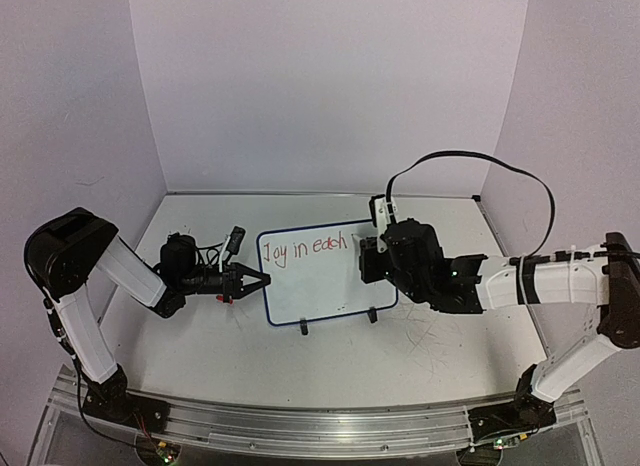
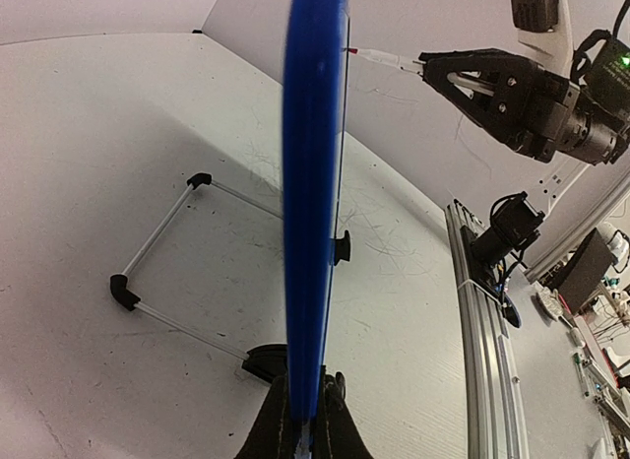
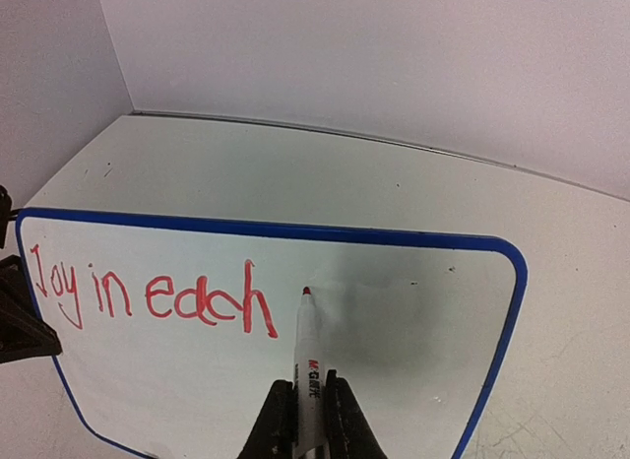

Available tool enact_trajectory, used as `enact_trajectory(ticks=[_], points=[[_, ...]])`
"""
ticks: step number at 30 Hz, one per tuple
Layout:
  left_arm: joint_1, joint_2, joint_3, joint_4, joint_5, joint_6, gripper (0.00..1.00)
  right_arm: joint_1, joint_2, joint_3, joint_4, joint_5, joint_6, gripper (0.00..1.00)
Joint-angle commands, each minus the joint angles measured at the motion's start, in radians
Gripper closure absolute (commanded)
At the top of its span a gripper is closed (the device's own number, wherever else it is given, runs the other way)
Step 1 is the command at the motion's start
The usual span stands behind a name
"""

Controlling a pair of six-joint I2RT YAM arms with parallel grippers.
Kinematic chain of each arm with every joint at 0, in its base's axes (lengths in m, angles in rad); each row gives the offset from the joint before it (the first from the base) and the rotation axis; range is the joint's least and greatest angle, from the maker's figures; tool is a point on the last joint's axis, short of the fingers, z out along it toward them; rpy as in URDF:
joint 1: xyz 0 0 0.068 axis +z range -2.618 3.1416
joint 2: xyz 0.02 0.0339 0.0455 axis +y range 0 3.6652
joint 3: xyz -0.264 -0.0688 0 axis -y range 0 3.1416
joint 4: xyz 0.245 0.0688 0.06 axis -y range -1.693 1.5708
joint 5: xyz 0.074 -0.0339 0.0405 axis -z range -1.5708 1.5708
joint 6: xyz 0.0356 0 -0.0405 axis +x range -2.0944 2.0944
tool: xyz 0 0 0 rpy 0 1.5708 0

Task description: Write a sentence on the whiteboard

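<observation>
whiteboard (image 1: 322, 286) is standing on the counter (image 1: 400, 356) between the two arms. left gripper (image 1: 262, 279) is clenching its left blue edge. right gripper (image 3: 307, 420) is grasping a red marker (image 3: 309, 346), tip sitting just right of "each". sentence (image 3: 148, 296) is reading "joy in each", upper left of the board.

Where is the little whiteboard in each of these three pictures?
Top external: the whiteboard stands mid-table, between the two arms.
Left wrist: seen edge-on, a blue vertical strip up the middle.
Right wrist: its face fills the lower half, red writing at left.
Shared landmark: the left hand pinching the board's edge: bottom centre in its own view, far left in the right wrist's.
</observation>
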Motion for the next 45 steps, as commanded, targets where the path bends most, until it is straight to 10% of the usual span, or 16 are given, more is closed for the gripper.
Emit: enact_trajectory(ticks=[1, 45], points=[[0.005, -0.016, 0.015, -0.060, -0.052, 0.017, 1.00, -0.005, 0.016, 0.040, 0.003, 0.010, 0.015, 1.00], [0.000, -0.018, 0.014, -0.066, -0.054, 0.020, 1.00, -0.002, 0.009, 0.022, -0.045, -0.002, 0.100, 1.00]])
